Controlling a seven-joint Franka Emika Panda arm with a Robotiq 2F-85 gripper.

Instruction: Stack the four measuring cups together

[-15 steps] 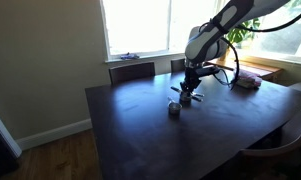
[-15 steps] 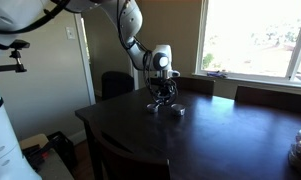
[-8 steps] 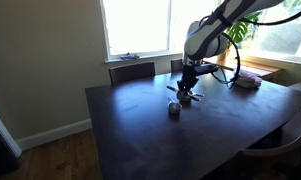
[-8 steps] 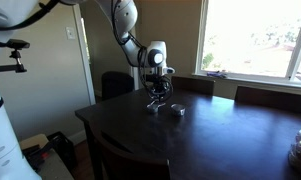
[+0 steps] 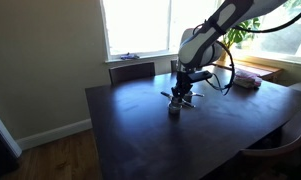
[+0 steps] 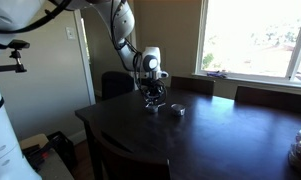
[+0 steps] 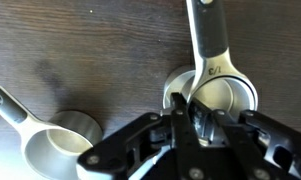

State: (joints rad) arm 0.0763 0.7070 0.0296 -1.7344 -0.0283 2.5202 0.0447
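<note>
The gripper [image 7: 194, 120] pinches the rim of a small measuring cup [image 7: 228, 100], which appears to sit over a larger one. A lone measuring cup [image 7: 58, 148] lies beside them on the dark table [image 7: 90, 50]. Nesting seems to be in hand. The next move is likely to let go, then fetch the lone cup. Since a second ago the gripper has slid sideways.

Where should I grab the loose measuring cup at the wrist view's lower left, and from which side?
Pinch the bowl wall of the loose measuring cup from straight above, one finger inside, one outside, probably opposite its handle. It sits upright and open, so the rim stands up, while the flat handle sticks out at rim height.
</note>
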